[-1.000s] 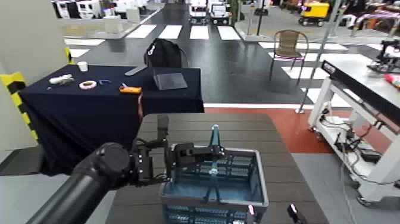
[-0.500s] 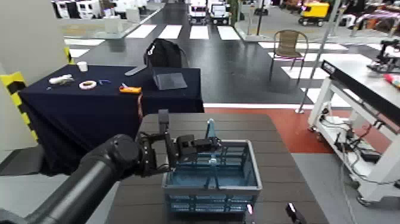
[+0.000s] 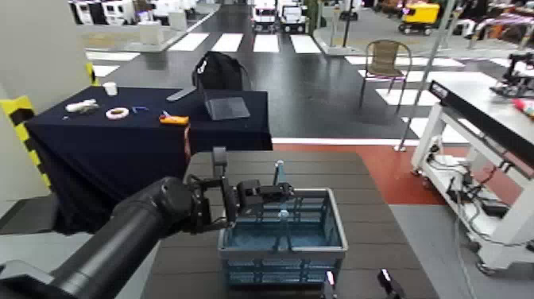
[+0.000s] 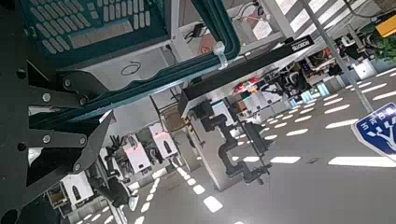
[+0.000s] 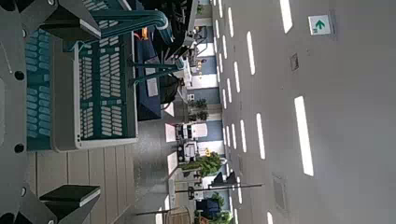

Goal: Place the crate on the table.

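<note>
Now the left hand (image 3: 266,193) is gripping the teal handle (image 3: 279,176) of the crate (image 3: 284,242), which is sitting on the dark desk (image 3: 381,231). The right hand (image 3: 355,280), spread wide, is waiting just beside the crate's near wall.

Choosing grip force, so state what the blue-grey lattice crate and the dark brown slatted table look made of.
The blue-grey lattice crate: moulded plastic, likely, going by its uniform grid walls and matte look. The dark brown slatted table: looks like wood or wood-look planks with long seams; which one is unclear.
</note>
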### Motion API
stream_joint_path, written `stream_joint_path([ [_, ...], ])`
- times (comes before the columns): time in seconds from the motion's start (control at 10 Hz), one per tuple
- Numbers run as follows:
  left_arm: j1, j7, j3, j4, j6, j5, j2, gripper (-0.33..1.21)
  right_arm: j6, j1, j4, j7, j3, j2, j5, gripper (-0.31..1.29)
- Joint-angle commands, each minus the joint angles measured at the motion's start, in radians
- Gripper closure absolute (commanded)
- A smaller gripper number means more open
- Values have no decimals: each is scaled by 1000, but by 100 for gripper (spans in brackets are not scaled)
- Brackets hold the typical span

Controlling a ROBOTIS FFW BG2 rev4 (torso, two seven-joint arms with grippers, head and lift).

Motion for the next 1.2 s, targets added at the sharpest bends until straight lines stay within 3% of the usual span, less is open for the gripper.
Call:
stream_joint_path([
  [0.1,-7,6,1,25,-17,0,-7,119,0,-4,2,1,6,-2,-2,13],
  [0.7,-10,11,6,47,-25,0,-10,117,0,-8,3,6,12,-4,-6,14],
  [0.8,-9,11,6,47,-26,0,-12,109,0,-8,3,8,12,-4,-6,13],
  [0.9,-7,9,6,45,-28,1,-12,91,0,-8,3,9,12,-4,-6,13],
  [1.1,-7,8,4,45,-34,1,-13,17,0,-8,5,12,10,-4,-8,13],
  [1.2,-4,12,3,45,-43,0,-13,6,0,-8,5,14,10,-4,-9,14],
])
